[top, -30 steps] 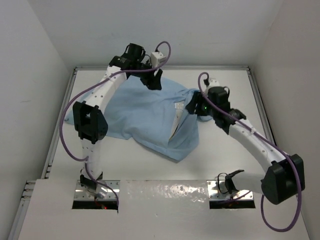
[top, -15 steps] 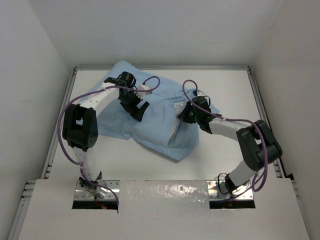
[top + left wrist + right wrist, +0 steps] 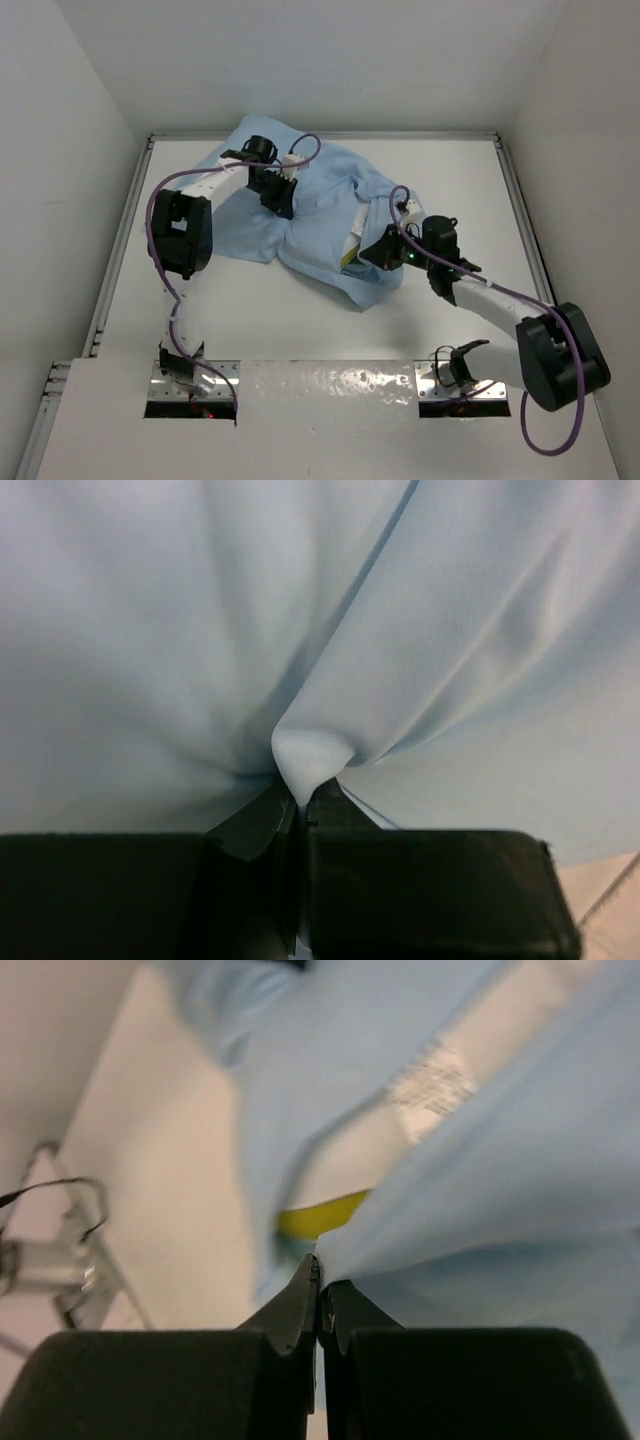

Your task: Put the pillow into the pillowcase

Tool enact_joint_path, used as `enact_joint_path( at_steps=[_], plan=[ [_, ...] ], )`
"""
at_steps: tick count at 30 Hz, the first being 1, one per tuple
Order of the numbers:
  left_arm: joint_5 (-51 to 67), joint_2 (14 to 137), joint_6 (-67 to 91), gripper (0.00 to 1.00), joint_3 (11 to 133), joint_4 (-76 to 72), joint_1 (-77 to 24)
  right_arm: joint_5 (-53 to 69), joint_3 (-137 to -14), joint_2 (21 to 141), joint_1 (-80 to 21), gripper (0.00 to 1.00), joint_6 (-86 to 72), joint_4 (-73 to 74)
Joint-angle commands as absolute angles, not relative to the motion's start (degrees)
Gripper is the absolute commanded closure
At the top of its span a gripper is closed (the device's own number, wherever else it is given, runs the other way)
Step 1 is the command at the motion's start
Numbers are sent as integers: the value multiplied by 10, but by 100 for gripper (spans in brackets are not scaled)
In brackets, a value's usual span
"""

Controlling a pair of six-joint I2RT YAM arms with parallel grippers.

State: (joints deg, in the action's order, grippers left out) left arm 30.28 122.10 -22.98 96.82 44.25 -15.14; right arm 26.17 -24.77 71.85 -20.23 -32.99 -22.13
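mostly white: matte tabletop (image 3: 470, 200), three plain walls (image 3: 330, 60), blue pillowcase (image 3: 320, 225) mid-table

No readable text: only a small white tag (image 3: 432, 1085) among folds of the pillowcase (image 3: 520, 1190), print blurred.

Bright, even light, right wrist perhaps motion-blurred

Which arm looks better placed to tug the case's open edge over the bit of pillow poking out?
Likely right: the right gripper pinches the pillowcase edge beside the pillow, whose yellow edge shows at the mouth; the left gripper pinches a fold farther back.
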Motion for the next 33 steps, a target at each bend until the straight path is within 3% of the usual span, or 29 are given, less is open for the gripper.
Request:
enact_joint_path(
  at_steps=[1,3,5,8,11,13,14,15,16,17,18,19,20,21,24,25,26,27,28,29,30,32,33],
  plan=[
    [294,1232,-203,100,987,337,-145,454,-263,674,-203,100,-346,-282],
    [299,1231,-201,100,977,333,-149,485,-279,674,-200,100,-410,-353],
    [301,1227,-202,100,949,328,-152,513,-315,701,-190,100,-536,-515],
    [292,1210,-210,100,912,311,-162,451,-361,762,-149,100,-640,-711],
    [290,1194,-210,100,861,292,-175,288,-405,828,-97,100,-675,-693],
    [299,1191,-213,100,861,300,-182,191,-498,859,-91,100,-620,-546],
    [314,1190,-207,94,866,304,-180,139,-554,907,-97,100,-565,-298],
    [322,1190,-201,85,891,321,-177,89,-624,944,-105,80,-409,-184],
    [332,1192,-190,72,914,333,-163,69,-787,989,-112,53,-339,62],
    [356,1192,-187,45,971,350,-153,50,-873,1083,-117,35,-238,180],
    [369,1191,-186,31,1000,382,-144,-9,-955,1118,-119,25,-209,283],
    [380,1185,-186,1,1032,396,-126,-40,-1033,1134,-118,21,-188,383],
    [401,1180,-188,0,1089,409,-117,-64,-1032,1112,-119,14,-159,388],
    [409,1167,-191,0,1117,433,-101,-92,-967,1079,-119,1,-148,369],
    [384,1135,-200,0,1193,455,-59,-57,-783,911,-120,1,-127,224],
    [360,1125,-188,0,1194,449,-42,-39,-740,872,-129,6,-121,181],
    [310,1115,-178,0,1176,438,-20,-26,-703,838,-137,34,-112,172],
    [295,1110,-171,9,1164,424,41,-25,-637,782,-147,73,-120,170],
    [285,1116,-160,91,1149,423,74,-46,-605,760,-169,100,-136,174],
    [280,1128,-144,100,1148,423,110,-40,-576,743,-182,100,-132,176],
    [288,1164,-132,100,1150,434,174,-39,-523,717,-198,100,-127,179],
    [301,1207,-138,100,1179,454,220,-49,-473,701,-249,37,-123,184],
    [297,1247,-162,74,1191,478,241,-49,-433,696,-270,19,-125,184]
  ],
)
